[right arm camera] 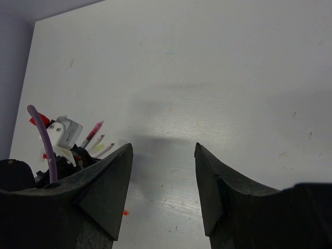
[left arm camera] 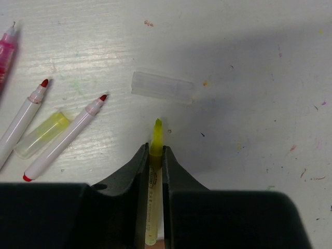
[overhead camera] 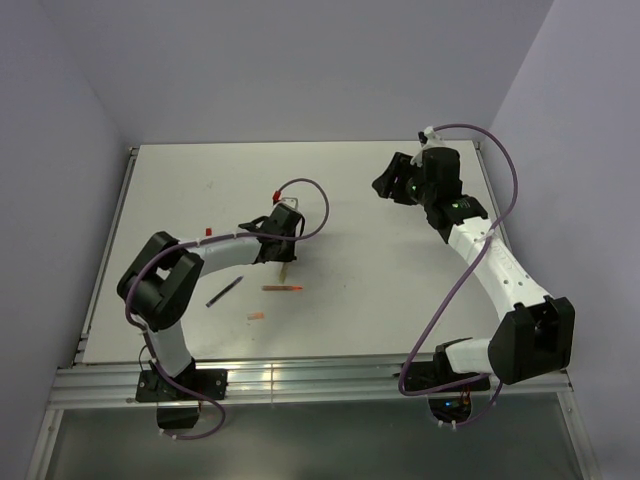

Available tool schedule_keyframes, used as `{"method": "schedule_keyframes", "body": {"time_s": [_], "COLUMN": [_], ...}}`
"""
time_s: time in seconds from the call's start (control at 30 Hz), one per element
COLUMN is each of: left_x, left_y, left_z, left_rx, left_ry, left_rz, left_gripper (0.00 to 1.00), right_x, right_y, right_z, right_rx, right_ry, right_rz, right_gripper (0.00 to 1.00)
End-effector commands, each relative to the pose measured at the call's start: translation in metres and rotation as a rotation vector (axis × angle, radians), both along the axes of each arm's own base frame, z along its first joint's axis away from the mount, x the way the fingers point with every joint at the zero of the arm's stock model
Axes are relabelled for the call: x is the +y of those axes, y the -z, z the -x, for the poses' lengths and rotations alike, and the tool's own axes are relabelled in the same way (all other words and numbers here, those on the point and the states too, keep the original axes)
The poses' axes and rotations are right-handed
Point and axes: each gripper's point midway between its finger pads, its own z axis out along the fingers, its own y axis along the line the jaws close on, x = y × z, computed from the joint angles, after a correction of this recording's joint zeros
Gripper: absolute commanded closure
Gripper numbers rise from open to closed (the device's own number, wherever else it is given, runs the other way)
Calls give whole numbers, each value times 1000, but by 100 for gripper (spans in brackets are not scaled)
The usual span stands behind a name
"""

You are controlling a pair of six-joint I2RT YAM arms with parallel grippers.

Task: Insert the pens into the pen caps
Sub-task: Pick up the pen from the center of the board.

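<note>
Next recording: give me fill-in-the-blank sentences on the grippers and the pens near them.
The left gripper is shut on a pen with a ____ tip.
Just beyond that tip lies a ____ cap.
The right gripper is open and holds ____.
A yellow cap lies between two white pens with ____ tips.
Missing: yellow; clear; nothing; red.
</note>
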Motion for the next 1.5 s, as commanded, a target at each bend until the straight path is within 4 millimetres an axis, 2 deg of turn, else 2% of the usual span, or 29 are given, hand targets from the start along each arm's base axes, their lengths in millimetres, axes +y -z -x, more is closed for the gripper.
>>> {"method": "schedule_keyframes", "body": {"time_s": [0.0,0.13,0.4,0.53,0.63,0.67,0.8,0.93,1.07,1.27,1.47], "left_x": [-5,-10,-23,-26,-29,-28,-33,-40,-48,-56,-60], "left_y": [-43,-69,-157,-206,-248,-259,-291,-312,-323,-328,-325], "left_z": [-8,-10,-16,-18,-19,-18,-20,-22,-23,-21,-18], "left_rx": [-70,-109,-249,-331,-408,-425,-489,-517,-523,-519,-510], "left_ry": [-37,-61,-104,-140,-147,-153,-144,-136,-107,-76,-63], "left_rz": [73,141,364,495,605,631,729,807,849,885,884], "left_gripper": [100,100,100,100,100,100,100,100,100,100,100], "right_x": [8,19,51,75,100,112,134,146,157,171,180], "right_y": [-28,-29,-41,-42,-53,-55,-66,-71,-68,-61,-66], "right_z": [-3,1,17,32,46,56,71,74,76,73,68], "right_rx": [-64,-67,-106,-121,-161,-158,-160,-170,-155,-129,-132], "right_ry": [-45,-103,-283,-396,-515,-576,-673,-691,-709,-721,-724], "right_rz": [-42,-80,-191,-229,-286,-310,-378,-370,-366,-365,-386], "right_gripper": [42,42,43,43,43,43,43,43,43,43,45]}}
